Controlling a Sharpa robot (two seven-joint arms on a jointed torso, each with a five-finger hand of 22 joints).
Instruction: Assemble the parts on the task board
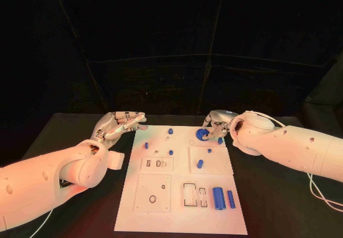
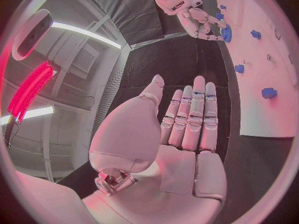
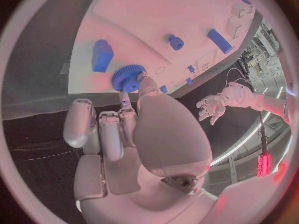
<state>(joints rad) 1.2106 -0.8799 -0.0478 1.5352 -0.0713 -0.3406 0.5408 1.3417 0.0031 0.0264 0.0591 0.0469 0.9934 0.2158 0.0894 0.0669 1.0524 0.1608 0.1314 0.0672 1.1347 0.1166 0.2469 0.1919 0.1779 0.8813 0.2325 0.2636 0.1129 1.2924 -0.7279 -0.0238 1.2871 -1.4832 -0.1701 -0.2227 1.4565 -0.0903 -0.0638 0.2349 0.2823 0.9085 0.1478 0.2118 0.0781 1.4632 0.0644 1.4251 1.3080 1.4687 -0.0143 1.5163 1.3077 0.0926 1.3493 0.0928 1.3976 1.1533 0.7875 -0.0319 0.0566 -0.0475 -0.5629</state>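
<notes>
Your right hand (image 1: 218, 126) pinches the blue gear (image 1: 202, 134) at the far right corner of the white board (image 1: 179, 218), so you look to be mid-placement; next, I judge, you must line it up with its seat. The gear is a small toothed disc. Your left hand (image 1: 120, 124) hovers beside the board's far left corner, fingers apart, holding nothing.
</notes>
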